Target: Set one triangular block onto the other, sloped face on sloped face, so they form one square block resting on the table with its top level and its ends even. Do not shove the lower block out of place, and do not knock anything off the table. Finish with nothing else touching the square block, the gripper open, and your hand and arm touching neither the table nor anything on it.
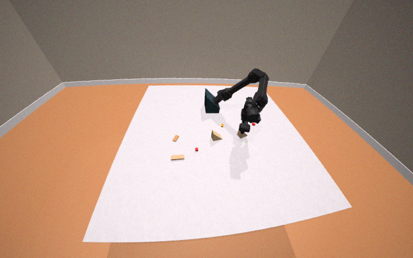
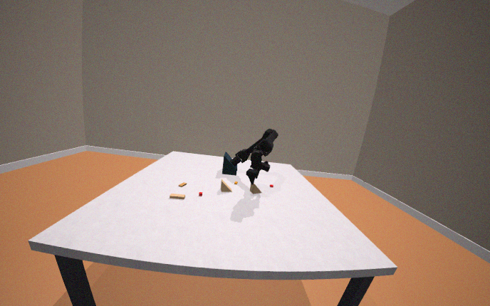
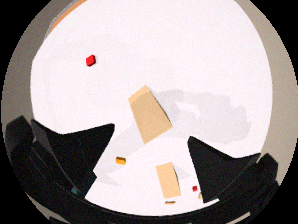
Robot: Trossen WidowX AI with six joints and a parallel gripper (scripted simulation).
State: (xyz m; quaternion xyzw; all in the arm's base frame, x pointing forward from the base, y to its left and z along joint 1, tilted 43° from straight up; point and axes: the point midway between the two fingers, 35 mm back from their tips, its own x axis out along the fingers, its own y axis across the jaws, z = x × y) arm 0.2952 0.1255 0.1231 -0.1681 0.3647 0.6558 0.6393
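Observation:
One tan triangular block [image 1: 242, 135] [image 2: 255, 189] [image 3: 151, 116] rests on the table below the hand; a finger hides its upper part in the top view. The other triangular block [image 1: 215, 136] [image 2: 225, 186] [image 3: 168, 181] stands apart to its left in the top and exterior views, its sloped face falling to the right. My gripper [image 3: 152, 131] is wide open and empty above the first block. In the wrist view that block shows beyond and between the spread fingertips, turned at an angle to them. A dark finger [image 1: 244, 128] [image 2: 252, 175] shows just above it in the top and exterior views.
A red cube [image 1: 253, 123] [image 2: 271, 186] [image 3: 90, 60] lies behind the hand. A small orange piece [image 1: 222, 125] [image 2: 236, 182] [image 3: 120, 160] lies behind the blocks. Left are another red cube [image 1: 196, 149] [image 2: 200, 193], a flat plank [image 1: 177, 157] [image 2: 177, 196] and a smaller plank [image 1: 175, 138] [image 2: 182, 184].

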